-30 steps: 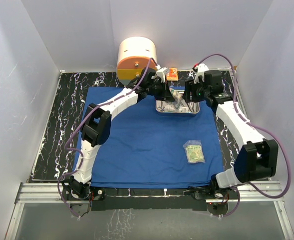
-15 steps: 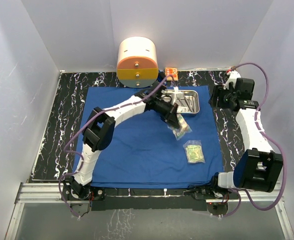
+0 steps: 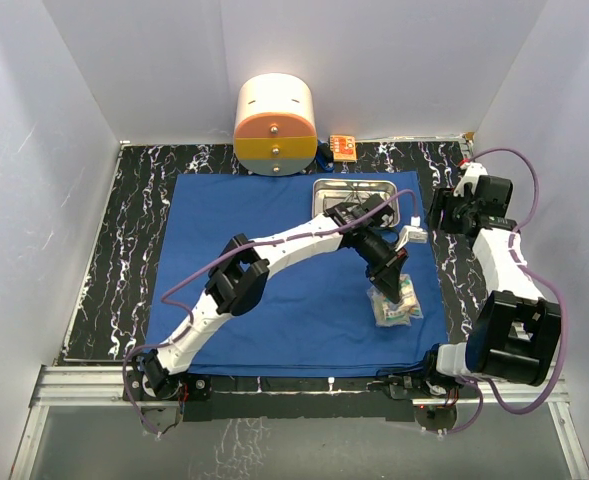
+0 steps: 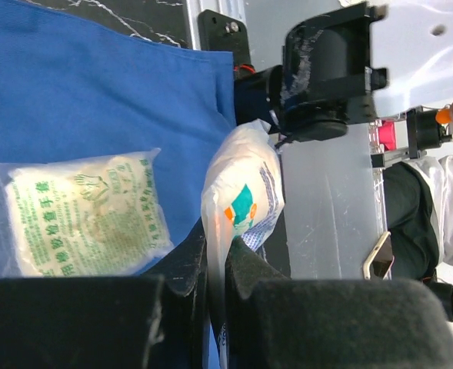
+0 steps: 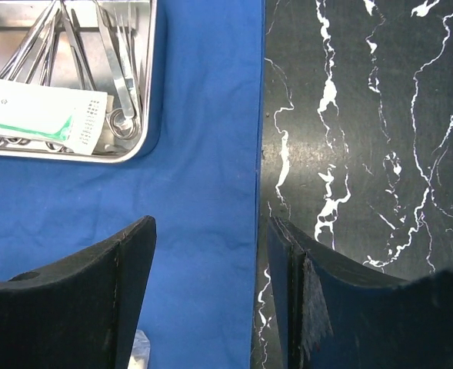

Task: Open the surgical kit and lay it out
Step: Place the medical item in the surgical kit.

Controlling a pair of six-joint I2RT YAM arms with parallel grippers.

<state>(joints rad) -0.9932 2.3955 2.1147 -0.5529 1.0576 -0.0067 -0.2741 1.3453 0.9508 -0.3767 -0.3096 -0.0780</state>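
White walls [image 3: 44, 150] are enclosing a marbled table [image 3: 104, 250] beneath the blue cloth [image 3: 274, 280]. Over the cloth, the left gripper [image 4: 214, 254] is pinching a packet [image 4: 241, 200]; at its right edge, the right gripper [image 5: 211, 231] is gaping.

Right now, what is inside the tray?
Several long steel instruments lie in the tray, with a white, green-printed packet on top. The packet covers parts of them and the tray floor beneath.

Plain white walls [image 3: 54, 110] on three sides; black white-veined marble tabletop [image 3: 124, 250]; aluminium rail [image 3: 84, 379] along near edge.
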